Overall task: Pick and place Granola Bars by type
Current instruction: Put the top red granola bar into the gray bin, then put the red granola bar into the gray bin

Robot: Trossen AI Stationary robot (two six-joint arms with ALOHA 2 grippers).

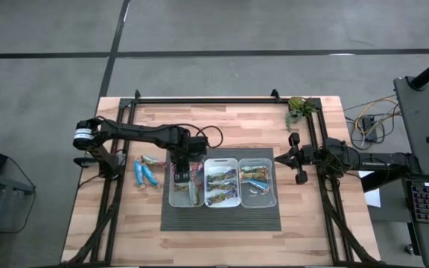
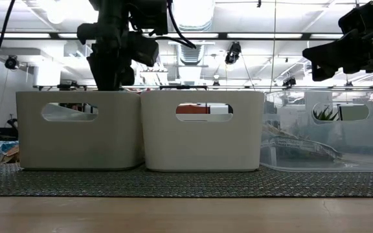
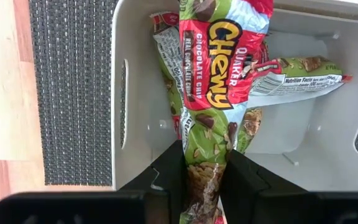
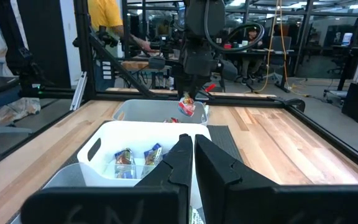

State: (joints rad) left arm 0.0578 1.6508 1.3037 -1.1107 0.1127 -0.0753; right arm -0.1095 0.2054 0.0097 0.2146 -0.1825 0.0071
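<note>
My left gripper points down over the left bin and is shut on a red-and-green granola bar. In the right wrist view the same bar hangs at about the height of that bin's rim. More bars of this kind lie on the bin's floor. Blue bars fill the middle bin, and two blue bars and a red-and-green one lie on the wood left of the bins. My right gripper waits shut and level at the table's right. My left gripper pinches one end of the bar's wrapper between its two fingers. The fingers come from above and point down. The bar sticks out sideways from them, roughly level, over the left bin and clear of the bars on its floor.
Three bins stand side by side on a dark mat; the right one is clear and holds a few bars. A green plant-like object sits at the far right corner. Black frame rails run round the table.
</note>
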